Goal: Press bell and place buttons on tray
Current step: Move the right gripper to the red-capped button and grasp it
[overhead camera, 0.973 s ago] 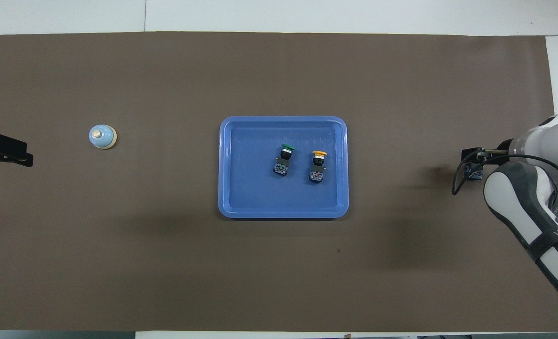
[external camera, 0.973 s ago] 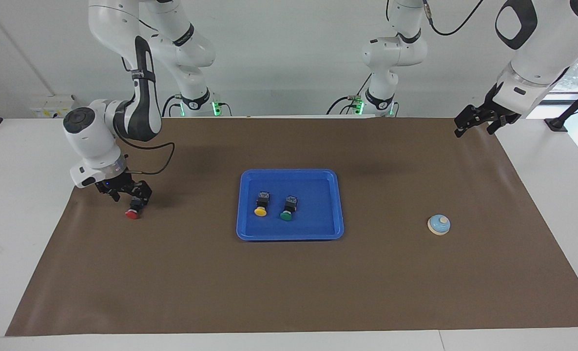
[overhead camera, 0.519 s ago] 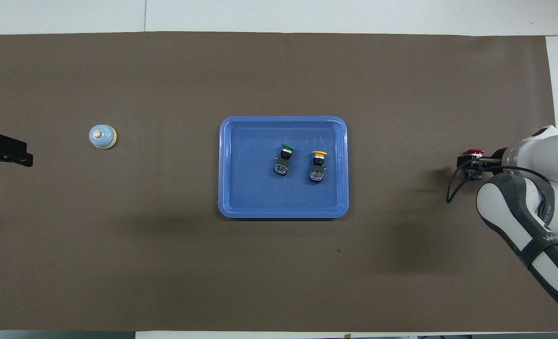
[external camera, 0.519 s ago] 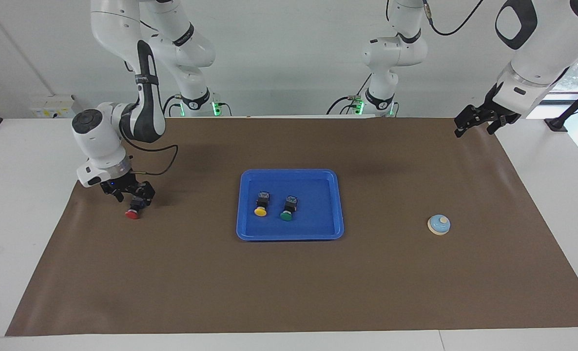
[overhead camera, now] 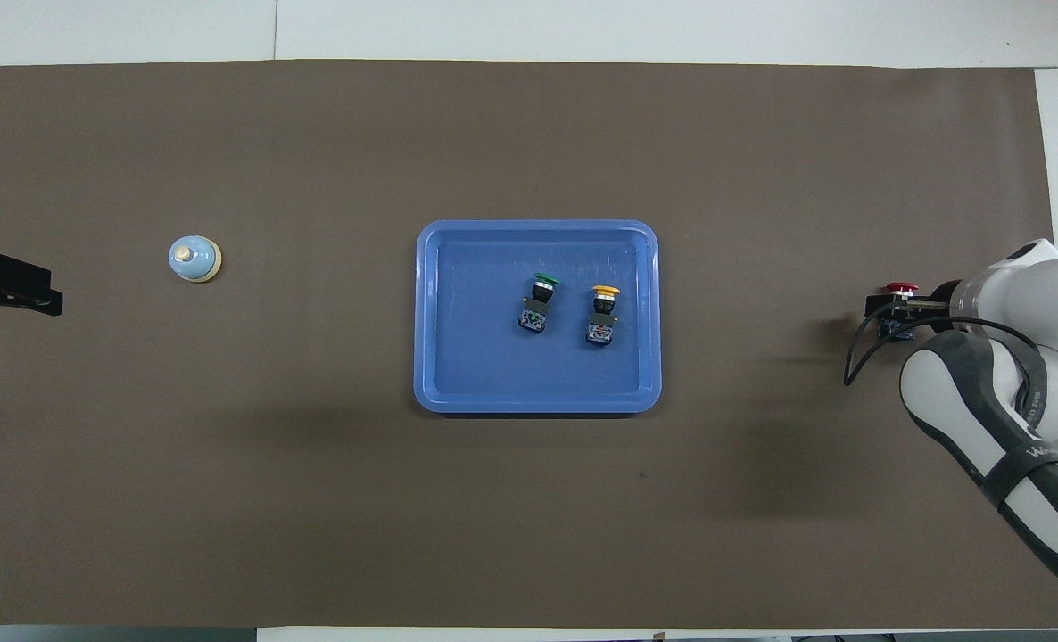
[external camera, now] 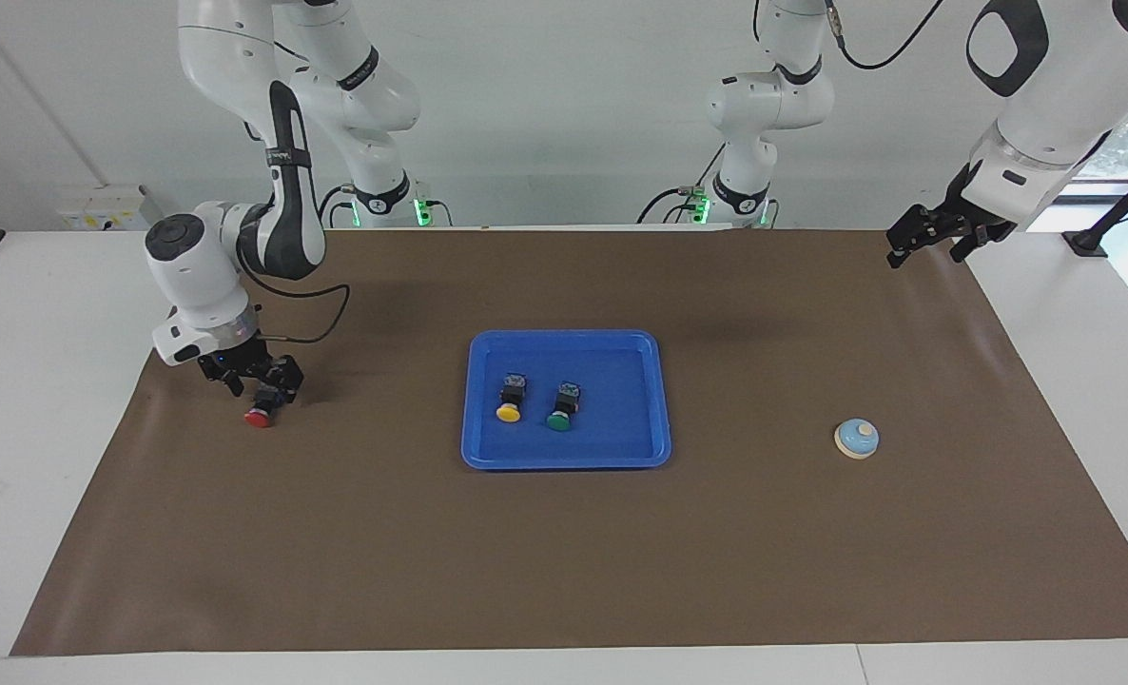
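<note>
At the middle left of the facing view, the right pincer [external camera: 252,378] sits low around the red button [external camera: 260,416], its fingers spread on either side of the black body (whether they touch it I cannot tell). The yellow button [external camera: 508,412] and green button [external camera: 558,420] lie in the blue tray [external camera: 564,459] at centre. The bell [external camera: 856,439] stands on the brown mat [external camera: 564,552] at middle right. The left pincer [external camera: 935,240] waits spread open over the worktop's upper right corner.

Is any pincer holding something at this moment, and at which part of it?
Nothing is clearly held. The right pincer is down at the black body of the red button, fingers apart around it, no grip visible. The left pincer waits open, with nothing in it.
</note>
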{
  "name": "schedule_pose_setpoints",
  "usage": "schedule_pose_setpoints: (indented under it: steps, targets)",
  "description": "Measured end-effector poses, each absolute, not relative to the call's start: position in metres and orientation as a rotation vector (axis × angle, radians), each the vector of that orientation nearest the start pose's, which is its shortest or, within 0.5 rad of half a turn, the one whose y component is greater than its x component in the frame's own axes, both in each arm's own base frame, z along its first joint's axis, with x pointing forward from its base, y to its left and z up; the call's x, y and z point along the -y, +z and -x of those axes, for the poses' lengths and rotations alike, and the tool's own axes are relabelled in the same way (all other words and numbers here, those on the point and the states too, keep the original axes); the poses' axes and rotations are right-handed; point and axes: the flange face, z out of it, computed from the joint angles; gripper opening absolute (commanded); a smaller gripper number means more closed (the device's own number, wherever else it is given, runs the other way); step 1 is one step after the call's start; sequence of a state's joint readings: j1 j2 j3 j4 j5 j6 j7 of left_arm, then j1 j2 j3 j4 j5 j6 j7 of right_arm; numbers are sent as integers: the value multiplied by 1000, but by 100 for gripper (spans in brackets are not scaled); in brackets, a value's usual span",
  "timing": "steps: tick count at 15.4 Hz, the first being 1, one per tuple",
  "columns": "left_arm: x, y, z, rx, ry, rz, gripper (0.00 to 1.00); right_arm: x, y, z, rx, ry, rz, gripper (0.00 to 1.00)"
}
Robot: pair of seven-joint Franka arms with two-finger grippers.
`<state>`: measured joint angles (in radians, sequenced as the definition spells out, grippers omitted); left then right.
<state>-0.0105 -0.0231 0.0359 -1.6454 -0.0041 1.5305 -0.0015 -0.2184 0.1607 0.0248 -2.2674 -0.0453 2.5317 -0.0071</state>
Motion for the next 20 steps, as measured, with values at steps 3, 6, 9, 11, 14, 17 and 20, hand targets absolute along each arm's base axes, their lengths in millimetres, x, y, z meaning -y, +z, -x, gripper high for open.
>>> schedule_pose_setpoints:
  steps: [3, 6, 9, 11, 14, 17, 20]
  targets:
    - [-13, 599, -541, 42, 144, 3144, 100, 105, 295, -534, -249, -153, 3161, 97]
    - [-13, 599, -541, 42, 144, 3144, 100, 104, 293, -534, -277, -150, 3158, 96]
    - [-13, 599, -541, 42, 144, 3144, 100, 104, 292, -535, -285, -150, 3156, 92]
    - [-13, 599, -541, 42, 144, 3144, 100, 105, 288, -535, -290, -145, 3155, 91]
    - [-13, 599, -541, 42, 144, 3144, 100, 106, 286, -535, -294, -139, 3155, 62]
    - [-13, 599, -541, 42, 144, 3144, 100, 106, 286, -535, -294, -139, 3155, 21]
    - [-13, 599, -541, 42, 144, 3144, 100, 105, 287, -535, -293, -138, 3155, 0]
